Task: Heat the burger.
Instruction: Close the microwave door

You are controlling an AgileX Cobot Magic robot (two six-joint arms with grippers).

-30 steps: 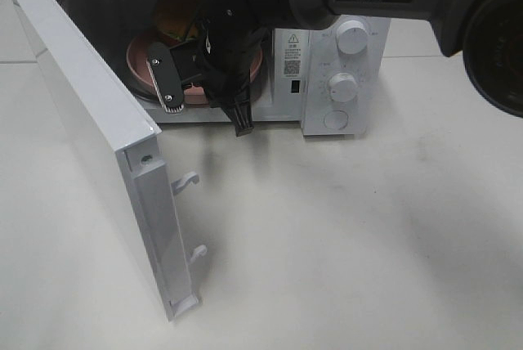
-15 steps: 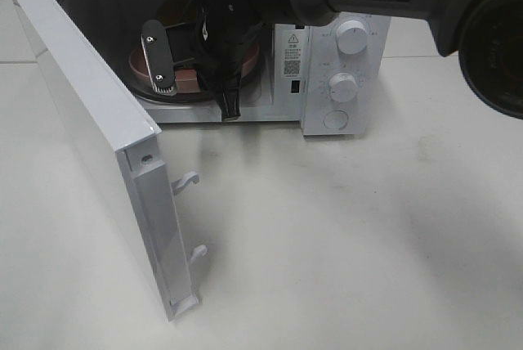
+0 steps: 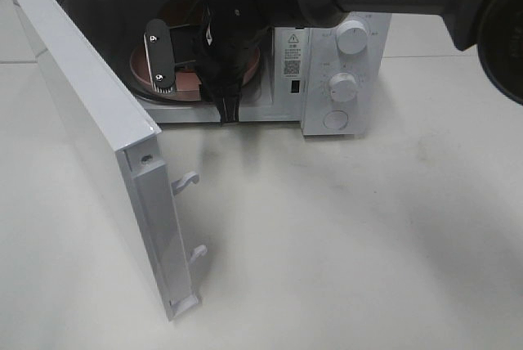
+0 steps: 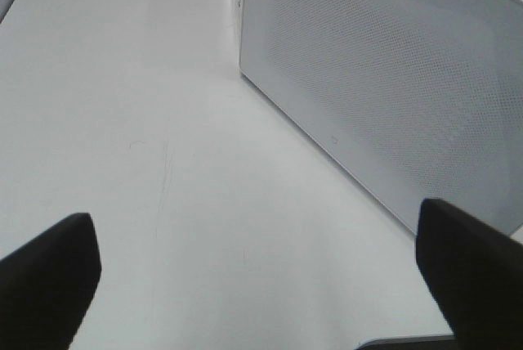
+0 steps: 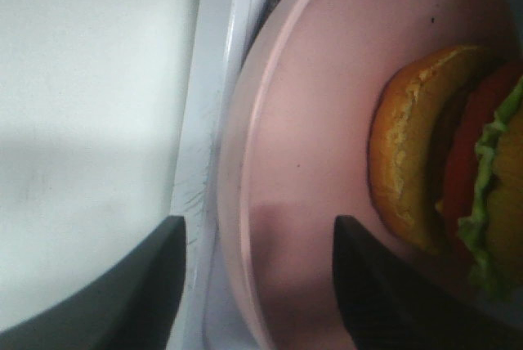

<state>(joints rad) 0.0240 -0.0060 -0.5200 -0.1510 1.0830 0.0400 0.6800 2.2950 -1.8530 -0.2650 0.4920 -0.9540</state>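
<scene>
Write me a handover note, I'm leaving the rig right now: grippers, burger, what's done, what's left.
Left gripper: open, empty, over the table.
Right gripper: open, at the mouth of the microwave, jaws astride the rim of the pink plate, not gripping.
Burger: on the plate, inside the microwave.
Done: burger loaded; door open.
Left: pull the right arm out, shut the door, set the dials.
</scene>
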